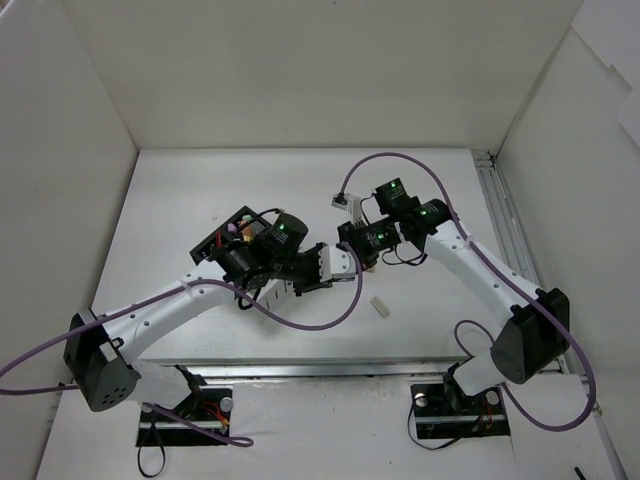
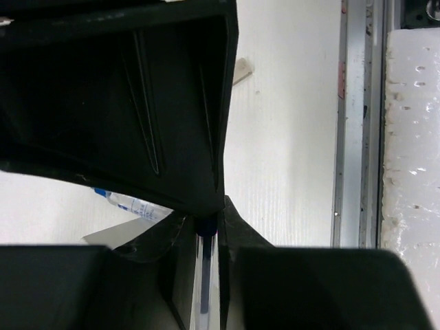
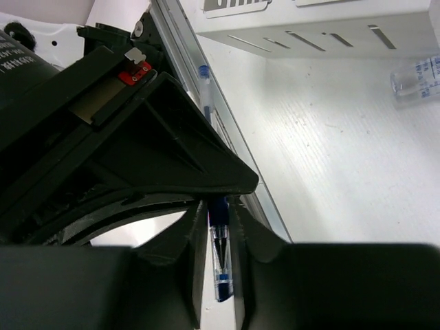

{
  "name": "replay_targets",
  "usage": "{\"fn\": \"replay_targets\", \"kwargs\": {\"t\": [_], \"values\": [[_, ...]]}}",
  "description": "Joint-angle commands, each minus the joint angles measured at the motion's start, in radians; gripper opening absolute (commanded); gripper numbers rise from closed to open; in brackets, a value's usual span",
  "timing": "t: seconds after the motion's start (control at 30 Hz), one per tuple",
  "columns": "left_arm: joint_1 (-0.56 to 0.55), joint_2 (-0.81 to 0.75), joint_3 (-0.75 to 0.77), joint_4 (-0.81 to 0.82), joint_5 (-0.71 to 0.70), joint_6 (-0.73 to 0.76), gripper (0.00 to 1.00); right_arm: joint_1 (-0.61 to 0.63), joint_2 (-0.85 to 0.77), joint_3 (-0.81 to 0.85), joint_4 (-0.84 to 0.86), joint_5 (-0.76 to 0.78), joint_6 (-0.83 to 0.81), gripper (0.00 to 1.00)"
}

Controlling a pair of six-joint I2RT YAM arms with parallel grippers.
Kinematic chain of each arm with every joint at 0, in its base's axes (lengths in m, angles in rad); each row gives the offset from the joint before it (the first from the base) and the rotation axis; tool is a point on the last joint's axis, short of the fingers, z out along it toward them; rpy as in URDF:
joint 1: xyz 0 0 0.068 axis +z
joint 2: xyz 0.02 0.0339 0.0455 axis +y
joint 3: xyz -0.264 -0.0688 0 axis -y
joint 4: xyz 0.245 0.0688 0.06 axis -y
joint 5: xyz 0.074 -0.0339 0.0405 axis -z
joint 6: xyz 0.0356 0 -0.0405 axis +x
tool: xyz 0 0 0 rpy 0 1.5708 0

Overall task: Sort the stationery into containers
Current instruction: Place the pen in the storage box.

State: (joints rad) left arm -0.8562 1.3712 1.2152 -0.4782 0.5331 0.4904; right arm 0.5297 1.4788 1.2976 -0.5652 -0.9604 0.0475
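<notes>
blue pen (image 3: 221,275) is clamped by both right gripper (image 3: 218,214) and left gripper (image 2: 210,228); could be bent or dropped if pulled before one grip is released.

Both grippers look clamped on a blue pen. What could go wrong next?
The left gripper and right gripper almost touch in the top view, each shut on a thin blue pen. If it is one pen, pulling apart could bend or drop it. The grippers may also collide.
</notes>
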Motion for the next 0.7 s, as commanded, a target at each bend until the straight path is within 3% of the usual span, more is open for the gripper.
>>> {"fn": "replay_targets", "kwargs": {"t": [0.0, 0.1, 0.17, 0.2, 0.33, 0.47, 0.57, 0.67], "values": [[-0.009, -0.064, -0.011, 0.118, -0.077, -0.051, 0.00, -0.002, -0.069, 0.058, 0.027, -0.038, 0.037, 0.17], [0.025, -0.119, -0.077, 0.183, -0.111, -0.087, 0.00, -0.026, -0.130, 0.057, 0.027, 0.052, 0.029, 0.43], [0.064, -0.176, -0.112, 0.246, -0.119, -0.153, 0.00, -0.065, -0.194, 0.055, 0.033, 0.100, 0.028, 0.74], [0.089, -0.198, -0.158, 0.274, -0.119, -0.174, 0.00, -0.079, -0.215, 0.058, 0.033, 0.158, 0.031, 0.98], [0.227, -0.326, -0.299, 0.453, -0.197, -0.347, 0.00, -0.149, -0.311, 0.029, 0.085, 0.351, 0.086, 0.98], [0.354, -0.501, -0.456, 0.624, -0.473, -0.537, 0.00, -0.178, -0.379, -0.043, 0.157, 0.534, 0.144, 0.98], [0.455, -0.590, -0.601, 0.749, -0.605, -0.624, 0.00, -0.189, -0.377, -0.098, 0.185, 0.558, 0.153, 0.98], [0.557, -0.612, -0.660, 0.855, -0.599, -0.661, 0.00, -0.197, -0.367, -0.130, 0.199, 0.566, 0.146, 0.98]]}}
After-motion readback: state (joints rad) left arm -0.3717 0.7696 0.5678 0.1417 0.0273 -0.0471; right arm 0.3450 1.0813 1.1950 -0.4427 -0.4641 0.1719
